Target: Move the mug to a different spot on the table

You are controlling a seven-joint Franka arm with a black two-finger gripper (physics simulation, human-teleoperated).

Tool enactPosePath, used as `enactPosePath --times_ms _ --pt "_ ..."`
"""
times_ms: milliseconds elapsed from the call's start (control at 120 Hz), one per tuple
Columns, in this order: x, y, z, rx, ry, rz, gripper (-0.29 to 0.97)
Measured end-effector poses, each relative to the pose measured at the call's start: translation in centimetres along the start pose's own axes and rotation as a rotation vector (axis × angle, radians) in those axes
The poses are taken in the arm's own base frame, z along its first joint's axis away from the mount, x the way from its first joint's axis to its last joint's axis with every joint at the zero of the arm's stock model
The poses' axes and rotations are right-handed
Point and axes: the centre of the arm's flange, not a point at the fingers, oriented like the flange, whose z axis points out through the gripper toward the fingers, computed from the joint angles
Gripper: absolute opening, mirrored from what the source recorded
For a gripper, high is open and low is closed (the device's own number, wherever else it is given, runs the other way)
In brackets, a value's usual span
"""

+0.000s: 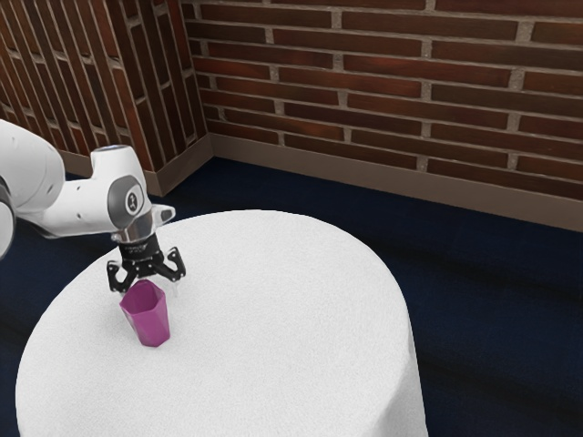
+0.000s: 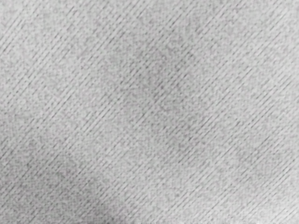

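Observation:
A magenta faceted mug (image 1: 147,316) stands upright on the round white table (image 1: 273,328), toward the exterior view's left side. My black gripper (image 1: 147,279) hangs right over the mug's rim, pointing down. It is open, with the fingers (image 1: 115,277) spread wider than the mug and not touching it. The wrist view looks down on the white tablecloth (image 2: 149,102), with a faint dark shade at its lower edge.
The table's top stretches wide toward the exterior view's right and front. Its rounded edge drops to a dark blue floor (image 1: 492,273). Brick walls (image 1: 383,82) stand behind, well away from the arm.

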Motion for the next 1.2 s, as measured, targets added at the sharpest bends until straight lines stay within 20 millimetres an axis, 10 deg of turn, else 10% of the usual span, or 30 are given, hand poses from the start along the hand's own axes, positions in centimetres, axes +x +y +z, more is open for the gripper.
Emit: enactPosePath --times_ms 533,783,1200 --pt "-1.6 0.7 0.1 -0.03 -0.018 0.061 0.67" --pt "-1.5 0.7 0.1 -0.039 -0.02 0.052 0.17" --pt "-2.3 1.2 -2.2 -0.06 -0.015 0.052 0.0"
